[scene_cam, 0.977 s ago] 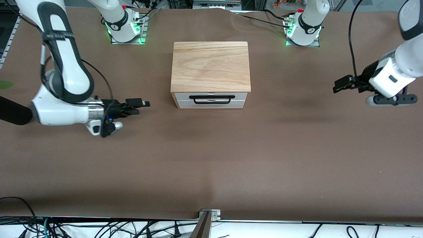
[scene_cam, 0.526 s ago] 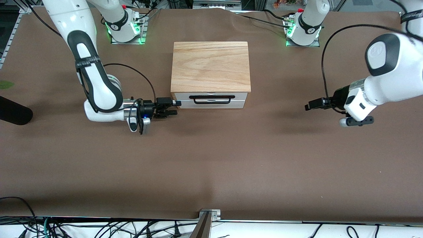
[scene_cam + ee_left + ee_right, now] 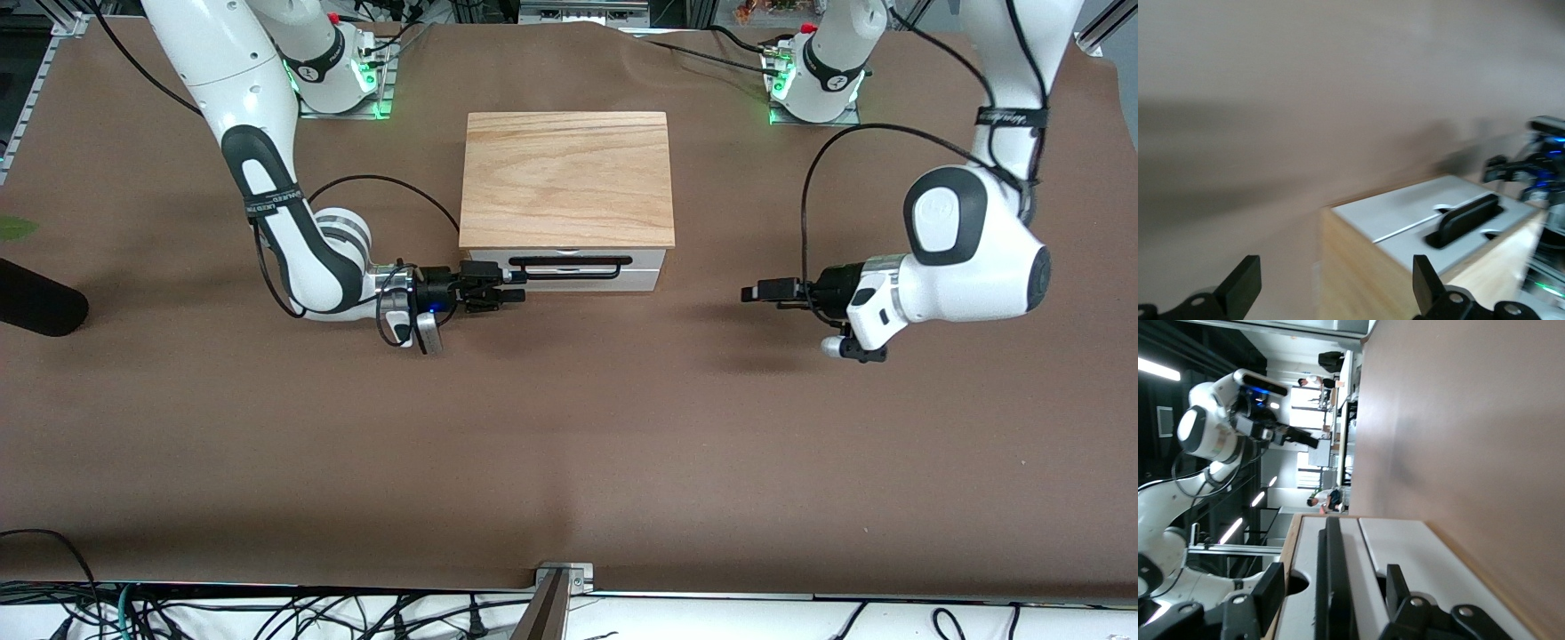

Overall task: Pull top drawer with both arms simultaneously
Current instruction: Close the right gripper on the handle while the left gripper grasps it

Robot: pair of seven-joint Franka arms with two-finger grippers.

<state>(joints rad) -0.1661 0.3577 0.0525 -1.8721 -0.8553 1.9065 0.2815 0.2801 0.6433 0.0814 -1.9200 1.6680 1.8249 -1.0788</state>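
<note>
Front view. Oak-grain box casing [image 3: 566, 178] is sitting mid-table on the brown table cover [image 3: 569, 444], midway between the two arm bases. Top drawer [image 3: 569, 260] is showing in the casing's camera-facing side as a shallow white panel, closed flush, with a long black wire bar handle [image 3: 569, 268] running along it. Right gripper [image 3: 508, 286] is reaching in level from the right arm's end of the table, its fingertips sitting at that end of the handle; contact cannot be told from this view. Left gripper [image 3: 751, 292] is hanging high over bare table cover toward the left arm's end, well apart from the casing, pointing toward it.

Left wrist view. Left gripper [image 3: 1331, 283] is standing spread, two black fingertips [image 3: 1245, 280] wide apart with nothing between them. White top drawer [image 3: 1405, 210] front and its bar handle [image 3: 1465, 219] are lying ahead, the pale casing [image 3: 1351, 273] edge around them; the right gripper [image 3: 1528, 175] is appearing as a dark blurred shape at the handle's other end. A seam is crossing the white front here, something the front view barely shows.

Right wrist view. Right gripper [image 3: 1331, 590] is standing spread with the bar handle [image 3: 1333, 580] passing between its fingers [image 3: 1271, 587], not yet pinched. Left gripper [image 3: 1298, 437] is visible farther off, in the air.
</note>
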